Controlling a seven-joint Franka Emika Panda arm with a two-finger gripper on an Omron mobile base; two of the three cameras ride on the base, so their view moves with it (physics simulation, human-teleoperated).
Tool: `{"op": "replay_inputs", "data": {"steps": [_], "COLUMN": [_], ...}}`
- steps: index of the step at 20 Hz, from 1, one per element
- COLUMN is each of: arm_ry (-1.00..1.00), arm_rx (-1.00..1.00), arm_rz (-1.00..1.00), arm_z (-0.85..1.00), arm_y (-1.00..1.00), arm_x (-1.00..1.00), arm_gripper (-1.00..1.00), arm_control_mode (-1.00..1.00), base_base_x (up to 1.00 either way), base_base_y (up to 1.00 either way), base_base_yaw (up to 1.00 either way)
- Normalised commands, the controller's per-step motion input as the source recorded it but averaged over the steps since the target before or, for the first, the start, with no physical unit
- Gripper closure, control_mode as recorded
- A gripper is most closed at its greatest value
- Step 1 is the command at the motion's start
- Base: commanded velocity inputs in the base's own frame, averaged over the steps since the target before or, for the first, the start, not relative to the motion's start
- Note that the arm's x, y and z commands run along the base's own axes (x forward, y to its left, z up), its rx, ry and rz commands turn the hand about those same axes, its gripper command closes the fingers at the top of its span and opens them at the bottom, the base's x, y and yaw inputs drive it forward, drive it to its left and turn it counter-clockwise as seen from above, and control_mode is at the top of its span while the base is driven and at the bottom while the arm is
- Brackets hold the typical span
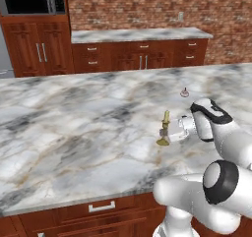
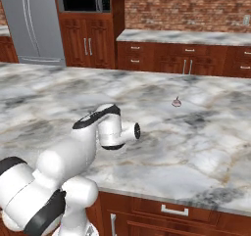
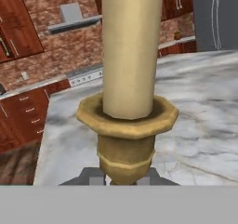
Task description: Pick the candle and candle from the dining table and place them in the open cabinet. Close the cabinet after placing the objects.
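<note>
Even, bright, flat rendered light; soft faint shadows on the marble top [image 1: 74,118]; no glare; slightly pixelated edges.

walls: red brick [image 1: 147,5] | far counter [image 1: 140,34]: marble top, wooden drawers | fridge [image 2: 37,24]: grey steel

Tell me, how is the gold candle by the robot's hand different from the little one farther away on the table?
The brass-gold candle is tall and slim with a flared base; the small candle is short and roundish. The gripper is shut on the brass-gold candle; the small candle stands free, farther back. Both stand upright on the marble dining table.
</note>
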Motion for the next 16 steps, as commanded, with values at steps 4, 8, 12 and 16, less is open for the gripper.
{"op": "replay_inputs", "data": {"steps": [4,8,12,16], "arm_ry": [-0.01,-0.10,-0.14,-0.08], "arm_rx": [-0.08,0.00,0.00,0.00], "arm_rz": [0.27,0.10,0.05,0.01], "arm_z": [0.83,1.00,1.00,1.00], "arm_y": [0.50,0.29,0.32,0.30], "arm_x": [-0.97,-1.00,-1.00,-0.95], "arm_gripper": [1.00,1.00,1.00,1.00], "arm_control_mode": [-1.00,-1.00,-1.00,-1.00], "base_base_x": [0.00,0.00,0.00,0.00], "base_base_y": [0.00,0.00,0.00,0.00], "base_base_yaw": [0.00,0.00,0.00,0.00]}}
